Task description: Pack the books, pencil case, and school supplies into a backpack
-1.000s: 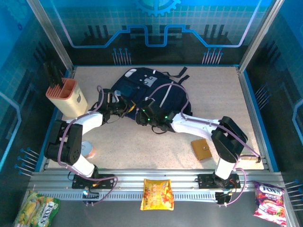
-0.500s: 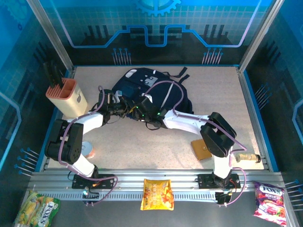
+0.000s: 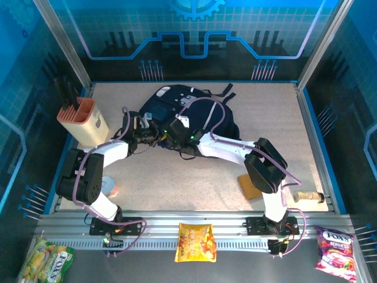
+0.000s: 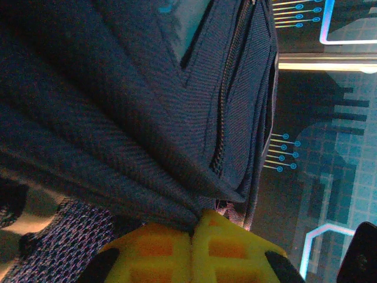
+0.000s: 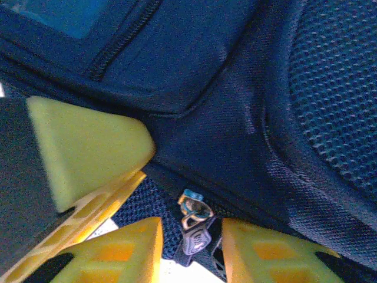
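The navy backpack (image 3: 177, 103) lies flat at the table's middle back. My left gripper (image 3: 155, 133) is at its near left edge, shut on a fold of the backpack's fabric (image 4: 118, 88), with its yellow fingers (image 4: 153, 250) pressed together. My right gripper (image 3: 168, 137) is right beside it, open, and a small metal zipper pull (image 5: 194, 227) hangs in the gap between its fingers (image 5: 129, 250), touching neither. One school supply, a tan-brown square piece (image 3: 247, 187), lies near right, partly under the right arm. The books and pencil case are out of view.
A peach-and-cream holder (image 3: 82, 121) with black tools stands at far left. A small roll (image 3: 110, 186) lies by the left arm's base and a short cylinder (image 3: 306, 196) at the right edge. Snack bags (image 3: 196, 242) lie on the front rail.
The right arm has swung left along the backpack's near edge until its gripper sits beside the left one, and its jaws have narrowed a little. The left gripper has kept its hold.
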You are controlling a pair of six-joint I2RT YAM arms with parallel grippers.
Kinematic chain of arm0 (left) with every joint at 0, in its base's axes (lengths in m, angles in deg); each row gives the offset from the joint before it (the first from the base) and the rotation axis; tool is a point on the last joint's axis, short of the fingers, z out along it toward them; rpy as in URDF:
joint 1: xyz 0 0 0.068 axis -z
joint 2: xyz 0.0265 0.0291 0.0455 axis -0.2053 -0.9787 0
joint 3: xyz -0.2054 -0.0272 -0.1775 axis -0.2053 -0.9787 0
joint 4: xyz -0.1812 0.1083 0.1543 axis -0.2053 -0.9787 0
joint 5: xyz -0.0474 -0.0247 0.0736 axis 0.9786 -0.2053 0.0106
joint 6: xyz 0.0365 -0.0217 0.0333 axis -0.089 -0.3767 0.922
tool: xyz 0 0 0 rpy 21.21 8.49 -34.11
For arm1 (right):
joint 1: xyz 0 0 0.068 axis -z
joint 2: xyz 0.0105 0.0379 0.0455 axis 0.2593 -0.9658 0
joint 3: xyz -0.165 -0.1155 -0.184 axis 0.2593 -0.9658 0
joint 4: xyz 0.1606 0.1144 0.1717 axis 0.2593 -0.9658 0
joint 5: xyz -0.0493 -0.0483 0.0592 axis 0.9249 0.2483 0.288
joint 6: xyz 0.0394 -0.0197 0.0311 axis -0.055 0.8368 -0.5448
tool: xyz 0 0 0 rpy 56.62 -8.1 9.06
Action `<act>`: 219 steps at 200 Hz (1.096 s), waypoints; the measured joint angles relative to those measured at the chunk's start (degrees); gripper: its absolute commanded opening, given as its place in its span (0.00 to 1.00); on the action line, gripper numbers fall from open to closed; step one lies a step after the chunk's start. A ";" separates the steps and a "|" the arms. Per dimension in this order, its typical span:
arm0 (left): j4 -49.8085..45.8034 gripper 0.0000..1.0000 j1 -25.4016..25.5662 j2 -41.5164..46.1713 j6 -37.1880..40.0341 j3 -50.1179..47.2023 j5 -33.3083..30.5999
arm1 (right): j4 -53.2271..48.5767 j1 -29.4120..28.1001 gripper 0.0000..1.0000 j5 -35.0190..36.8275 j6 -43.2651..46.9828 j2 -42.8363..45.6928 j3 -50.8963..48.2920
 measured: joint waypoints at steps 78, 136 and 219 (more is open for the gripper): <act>0.00 0.00 0.00 0.00 -0.24 -0.04 0.02 | -2.99 0.00 0.12 1.99 -0.15 -0.79 1.25; 0.02 0.00 0.00 0.00 -0.24 -0.11 0.37 | -3.78 0.00 0.21 1.88 0.90 -1.18 2.21; -0.39 0.00 0.00 0.00 -0.22 -0.11 0.11 | -6.67 0.02 0.07 2.45 2.16 -2.36 3.98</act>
